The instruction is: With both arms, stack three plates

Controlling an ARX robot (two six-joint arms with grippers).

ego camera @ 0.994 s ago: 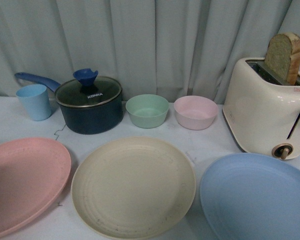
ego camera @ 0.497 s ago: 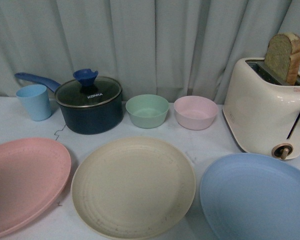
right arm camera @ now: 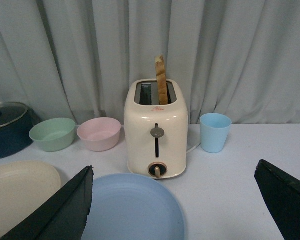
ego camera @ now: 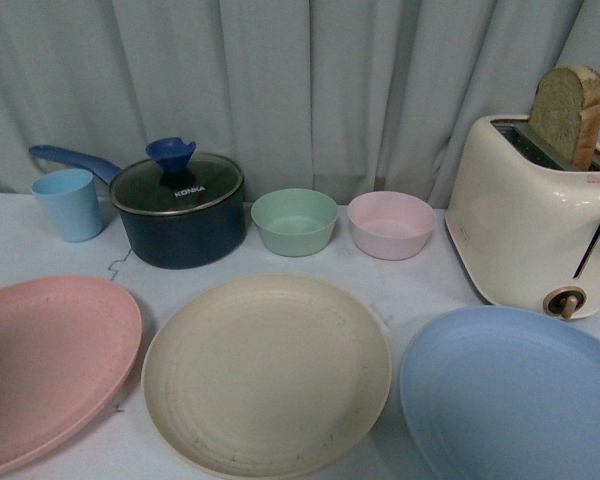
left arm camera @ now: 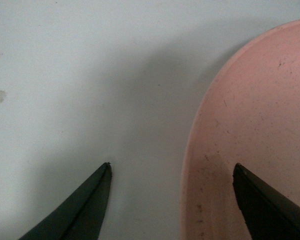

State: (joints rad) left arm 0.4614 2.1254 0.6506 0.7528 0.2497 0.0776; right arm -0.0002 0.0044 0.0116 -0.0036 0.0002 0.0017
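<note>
**Counting three unstacked plates, with both grippers spread and empty**

You have three plates lying flat on the white table (ego camera: 420, 285), and none rests on another. Take the cream plate (ego camera: 267, 372) in the middle as your landmark. One pink plate (ego camera: 50, 365) lies close on its left and one light blue plate (ego camera: 515, 395) close on its right.

Behind the cream plate stand two small bowls side by side, one green bowl (ego camera: 294, 221) and one pink bowl (ego camera: 391, 224). Behind it and to the left is one dark blue pot (ego camera: 180, 215) with a glass lid, and one blue cup (ego camera: 70, 203) stands just past that. Behind it and to the right is one cream toaster (ego camera: 525, 225) with one slice of bread (ego camera: 568, 112) upright in a slot. A second blue cup (right arm camera: 215, 132) stands beyond the toaster, on the side away from the cream plate.

Your left gripper (left arm camera: 171, 166) has its fingers apart and holds nothing. One tip is over bare table and the other is over the pink plate, so they straddle its rim. You cannot tell whether either tip touches.

Your right gripper (right arm camera: 174, 170) is spread wide and empty, with the light blue plate and the toaster showing between its fingers.
</note>
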